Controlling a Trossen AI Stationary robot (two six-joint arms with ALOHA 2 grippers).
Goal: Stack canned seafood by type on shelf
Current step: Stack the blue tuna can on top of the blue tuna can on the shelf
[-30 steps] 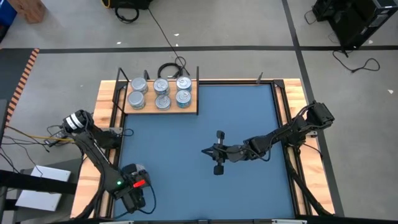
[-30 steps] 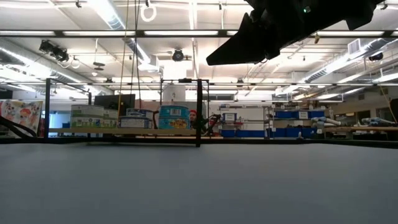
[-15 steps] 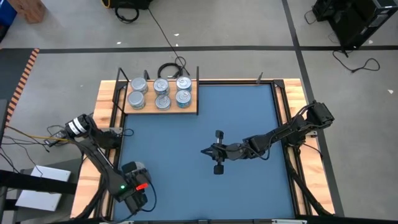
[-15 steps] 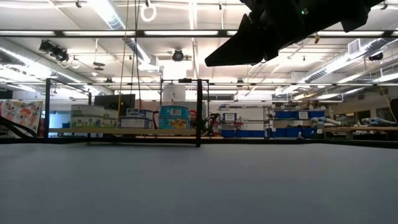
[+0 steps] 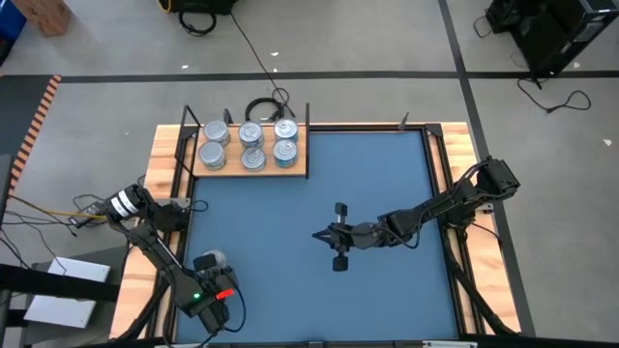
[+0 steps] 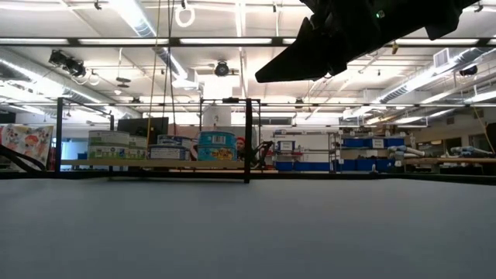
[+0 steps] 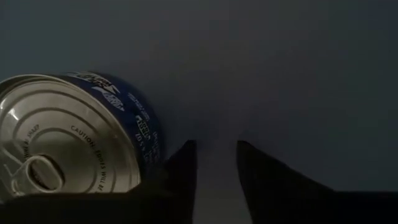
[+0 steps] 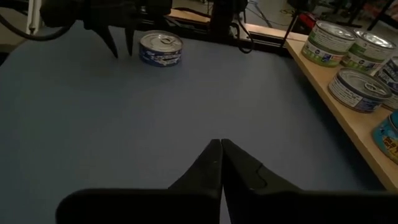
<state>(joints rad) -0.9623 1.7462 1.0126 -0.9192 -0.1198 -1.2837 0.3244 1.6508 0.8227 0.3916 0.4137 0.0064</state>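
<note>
The gravest risk sits at the left gripper, down at 7 o'clock on the blue mat. Its fingers stand slightly parted with nothing between them. The loose blue-labelled tin lies just beside one finger, outside the gap. If the jaws close here they would pinch air, or the near finger would shove the tin away across the mat. The gap also looks too narrow for the tin, so a descent without widening would likely land a fingertip on the lid

Next comes the shelf at 11 o'clock, already crowded with stacked tins. A tin carried in low could clip a black upright or nudge a stack over, and the round lids give little ledge, so an off-centre placement may slide off

A lesser hazard is sorting: the right wrist view shows green-labelled tins and a blue-labelled one on the board, and a blue tin set on the wrong stack spoils the grouping

Least, the right gripper, fingers pressed together and empty, hangs near the mat's centre. It is well apart from the shelf, but a wide swing from 7 towards 11 could brush that arm
</note>
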